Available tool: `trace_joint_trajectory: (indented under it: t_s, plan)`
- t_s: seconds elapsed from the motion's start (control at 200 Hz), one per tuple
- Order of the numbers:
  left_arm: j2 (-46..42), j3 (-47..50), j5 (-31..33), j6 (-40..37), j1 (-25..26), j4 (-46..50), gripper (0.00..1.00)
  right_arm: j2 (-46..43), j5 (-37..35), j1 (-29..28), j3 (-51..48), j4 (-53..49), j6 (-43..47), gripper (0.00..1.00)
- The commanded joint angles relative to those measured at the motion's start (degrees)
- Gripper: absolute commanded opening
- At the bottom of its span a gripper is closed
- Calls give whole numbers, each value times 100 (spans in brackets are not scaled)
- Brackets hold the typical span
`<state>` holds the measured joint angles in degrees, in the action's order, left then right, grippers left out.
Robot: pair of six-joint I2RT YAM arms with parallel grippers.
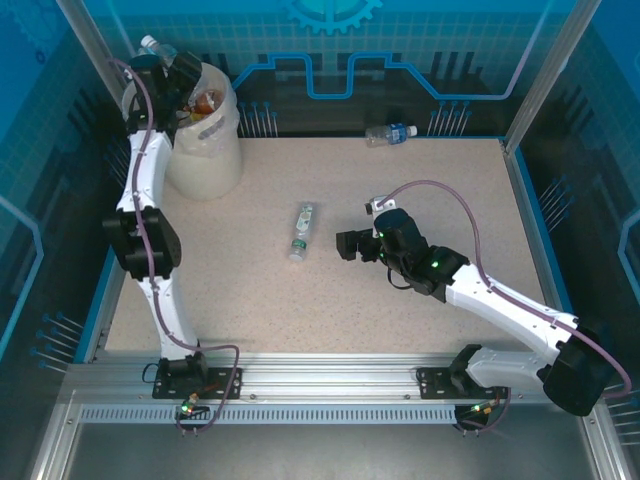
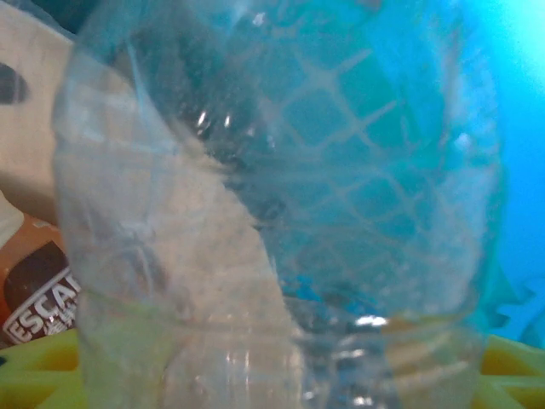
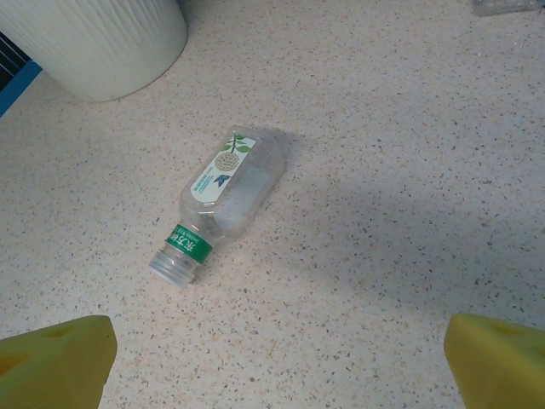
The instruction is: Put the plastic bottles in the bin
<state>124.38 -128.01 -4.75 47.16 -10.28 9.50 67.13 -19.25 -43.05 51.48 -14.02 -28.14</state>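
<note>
Left wrist view has the left end effector [image 2: 272, 383] letting go of a clear bottle [image 2: 281, 196]. Its yellow fingertips [image 2: 30, 379] show at the bottom corners of the frame, either side of the bottle's body. Low at the left edge of that frame, an amber bottle [image 2: 34, 290] with a dark label lies beyond.

In the top external view this end effector sits in the upper left of the frame, over the mouth of the bin [image 1: 205, 155]. The clear bottle's pale cap pokes out above and to the left. Amber-coloured contents show inside the bin, too jumbled to count.

The right end effector [image 3: 272, 366] hangs near the centre of the top external frame, its fingers wide apart with nothing between them. It is aimed at a green-labelled bottle [image 3: 223, 200], which lies on its side on the table [image 3: 383, 256] just to its left in that view.

A blue-labelled bottle [image 1: 390, 133] lies on its side at the top centre, by the far edge of the table and well apart from the bin.

The task looks mostly done. At least one bottle is in the bin, and the clear bottle is being let go into it. Two bottles are left on the table: the green-labelled one, likely next, then the blue-labelled one.
</note>
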Motion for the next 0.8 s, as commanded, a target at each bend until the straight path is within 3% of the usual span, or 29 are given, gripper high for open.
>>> trace_joint_trajectory:
  t_s: [0.0, 0.115, 0.255, 0.43, 0.795]
  plan:
    - [472, -837, -36, 206, -60, 202, 79, 20, 0, 43, 196, -147, 73, 100]
    - [849, -1688, -113, 192, -64, 615, 98, 19, -9, 41, 181, -154, 50, 100]
    - [496, -1362, -24, 18, -14, 754, 99, 19, -11, 43, 169, -176, 28, 100]
    - [-620, 513, 436, 39, -14, 39, 99, 10, 17, 47, 165, -197, 46, 100]
    - [-2236, 2255, 157, -808, 202, -444, 99, 10, 41, 50, 167, -207, -7, 100]
